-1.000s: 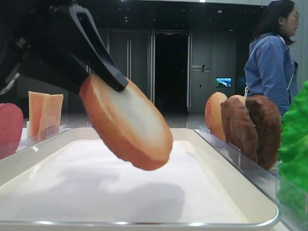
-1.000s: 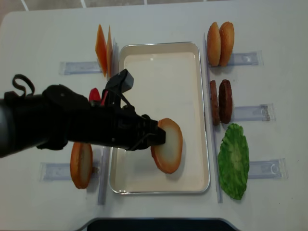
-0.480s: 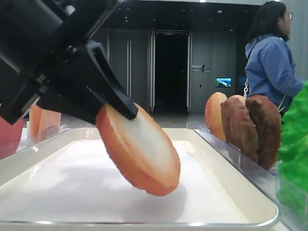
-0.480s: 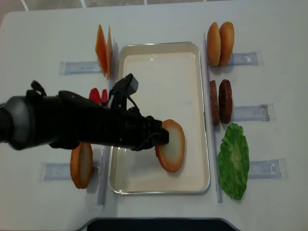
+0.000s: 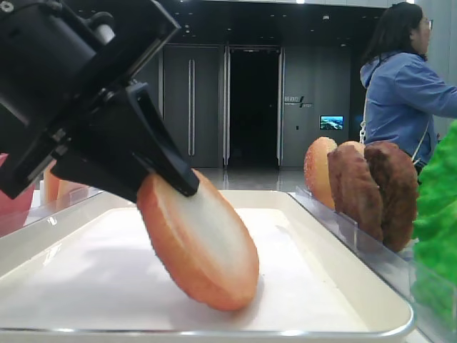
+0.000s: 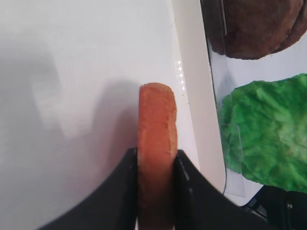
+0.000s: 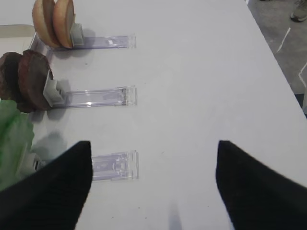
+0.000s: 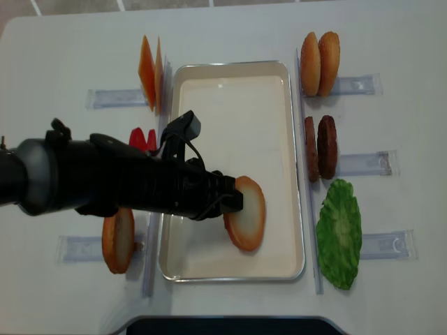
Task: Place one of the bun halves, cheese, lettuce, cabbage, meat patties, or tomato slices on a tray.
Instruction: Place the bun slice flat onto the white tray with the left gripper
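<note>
- Leftmost, a spare bun half (image 8: 118, 239) stands on edge in its holder on the counter (image 8: 63, 49); cheese (image 8: 147, 72) and a tomato slice (image 8: 143, 137) stand further back on that side.
- Left hand (image 8: 234, 200): narrow, clamped on the bun (image 8: 246, 213), which tilts steeply with its lower edge touching or almost touching the tray (image 8: 230, 71) paper, near the tray's front right part.
- Risk: released at this tilt, the bun may roll or tip toward the tray's right rim instead of lying flat; its round edge would cause this.
- Right of the tray, well clear of the bun: two buns (image 8: 320, 63), patties (image 8: 320, 146), lettuce (image 8: 339, 234). Nothing blocks the set-down.
- Right hand (image 7: 151, 184): wide, empty, above bare counter beside a clear holder (image 7: 114, 165).
</note>
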You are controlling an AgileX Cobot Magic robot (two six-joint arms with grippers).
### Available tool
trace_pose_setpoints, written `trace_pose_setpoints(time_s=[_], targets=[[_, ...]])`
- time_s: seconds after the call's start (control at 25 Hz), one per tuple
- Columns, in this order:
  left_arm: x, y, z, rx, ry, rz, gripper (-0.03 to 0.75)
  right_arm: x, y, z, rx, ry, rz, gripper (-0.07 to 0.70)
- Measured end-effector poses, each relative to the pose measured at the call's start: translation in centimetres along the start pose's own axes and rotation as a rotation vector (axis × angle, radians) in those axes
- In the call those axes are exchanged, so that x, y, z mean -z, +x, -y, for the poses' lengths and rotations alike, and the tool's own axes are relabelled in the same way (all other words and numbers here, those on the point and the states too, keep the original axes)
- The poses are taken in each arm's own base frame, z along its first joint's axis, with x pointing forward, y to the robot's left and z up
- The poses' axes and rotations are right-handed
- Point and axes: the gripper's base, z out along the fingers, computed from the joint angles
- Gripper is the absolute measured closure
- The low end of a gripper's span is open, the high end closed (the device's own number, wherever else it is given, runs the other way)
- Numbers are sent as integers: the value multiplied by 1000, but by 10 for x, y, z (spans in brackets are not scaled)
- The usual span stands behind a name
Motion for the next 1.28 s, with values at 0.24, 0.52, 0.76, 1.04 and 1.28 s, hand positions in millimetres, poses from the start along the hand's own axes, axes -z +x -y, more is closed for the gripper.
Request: trace_pose_setpoints(time_s=[0.24, 0.52, 0.76, 1.04, 1.28], targets=[[0, 0, 0, -1, -4, 1, 571, 0, 0, 0, 0, 0, 0, 95], [0, -1, -2, -3, -18, 9, 571, 0, 0, 0, 0, 0, 0, 95], [0, -2, -4, -14, -41, 18, 498, 0, 0, 0, 0, 0, 0, 95], [0, -1, -8, -33, -82, 13, 209, 0, 0, 0, 0, 0, 0, 95], [1, 1, -11, -46, -124, -17, 101, 0, 0, 0, 0, 0, 0, 95]])
